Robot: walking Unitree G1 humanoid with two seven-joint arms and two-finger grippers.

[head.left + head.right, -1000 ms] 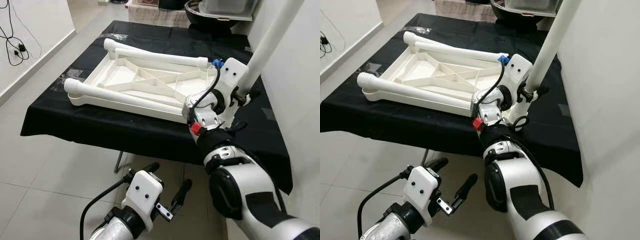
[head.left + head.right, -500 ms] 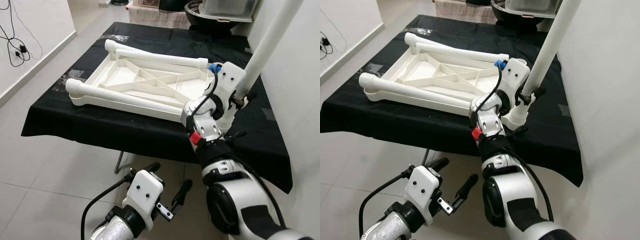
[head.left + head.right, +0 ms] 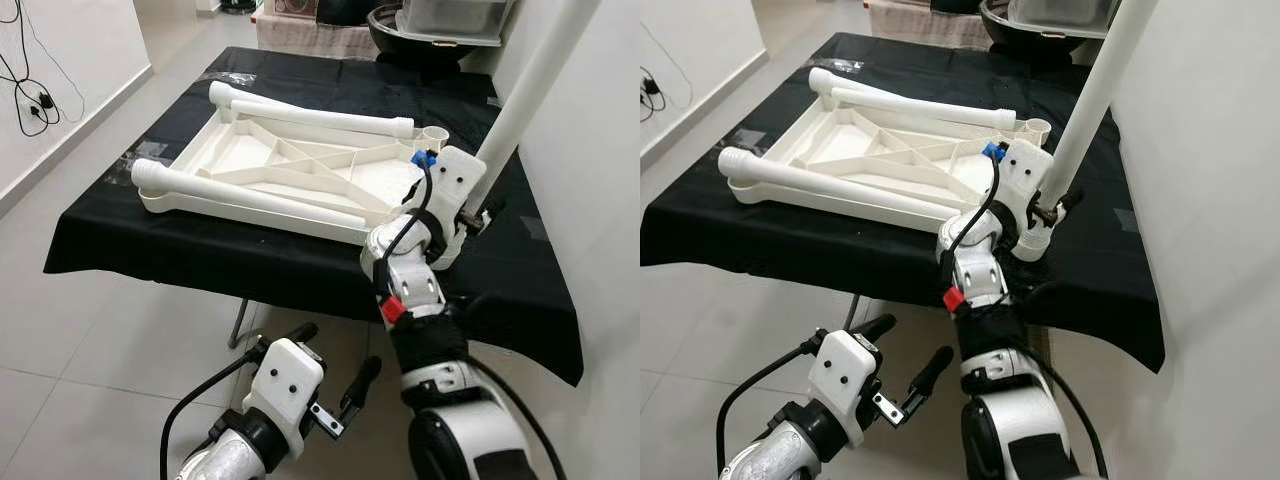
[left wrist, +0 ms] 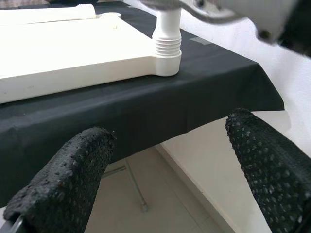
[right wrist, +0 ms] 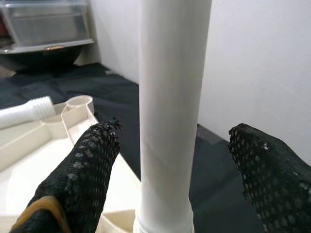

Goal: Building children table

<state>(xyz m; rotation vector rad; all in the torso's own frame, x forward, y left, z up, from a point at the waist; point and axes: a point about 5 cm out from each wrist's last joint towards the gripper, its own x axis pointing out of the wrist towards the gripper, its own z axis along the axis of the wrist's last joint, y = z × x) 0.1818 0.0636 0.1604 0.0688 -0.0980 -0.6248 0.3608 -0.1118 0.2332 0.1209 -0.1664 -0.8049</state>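
An upturned white plastic tabletop [image 3: 290, 170] is lying on a counter [image 3: 200, 255] draped in black cloth, its ribbed underside facing up; three loose white legs are resting on it, one long leg [image 3: 250, 198] lying along the near edge and two overlapping legs lying along the far edge; an open round socket [image 3: 432, 134] is showing at the far right corner. At the near right corner a fourth white leg [image 3: 1095, 95] is standing upright, tilting slightly, its threaded end [image 4: 167, 51] sitting in the corner socket. The right gripper [image 5: 167, 160] is reaching in at this upright leg low down, its jaws standing apart on either side of the tube with a gap on both sides, so the black fingers [image 5: 90, 165] are not pressing it. The left gripper [image 3: 335, 385] is hanging low in front of the counter edge over the tiled floor [image 3: 90, 340], its jaws spread wide and holding nothing. A dark bowl [image 3: 420, 35] and a clear bin [image 3: 455, 15] are sitting beyond the counter; cables [image 3: 30, 85] are trailing along the white wall on the left.
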